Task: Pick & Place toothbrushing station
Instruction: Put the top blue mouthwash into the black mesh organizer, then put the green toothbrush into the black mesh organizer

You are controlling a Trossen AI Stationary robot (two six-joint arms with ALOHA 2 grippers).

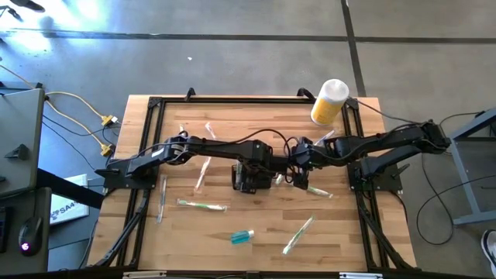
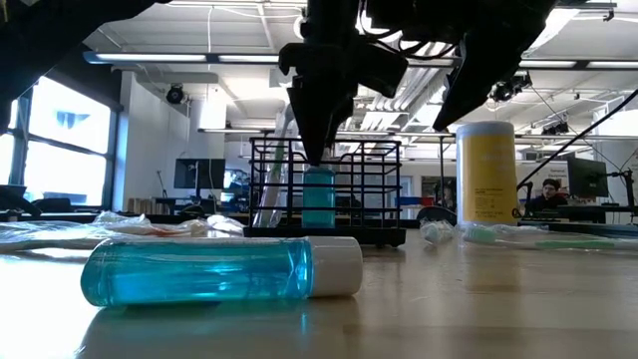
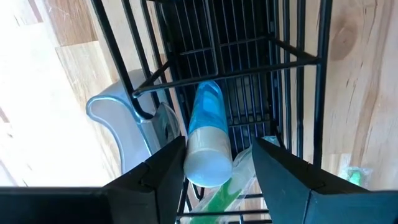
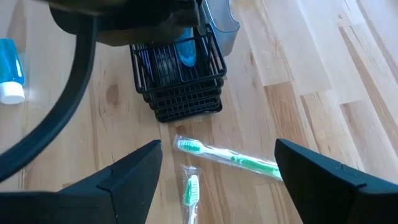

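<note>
The left gripper (image 3: 214, 165) stood spread around 1 blue tube (image 3: 206, 134) already in the caddy (image 1: 248, 177); right gripper (image 4: 217, 177) spread, empty; several toothbrushes (image 4: 227, 155) remained out.

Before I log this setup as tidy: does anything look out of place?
Yes. A blue bottle lies on its side on the table, and wrapped toothbrushes are scattered loose around the black caddy. Another blue bottle stands in the caddy between the left gripper's open jaws.

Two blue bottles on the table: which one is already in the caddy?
The blue bottle standing inside the black wire caddy, between the left gripper fingers. The other blue bottle lies on its side on bare wood, nearer the table's front edge.
</note>
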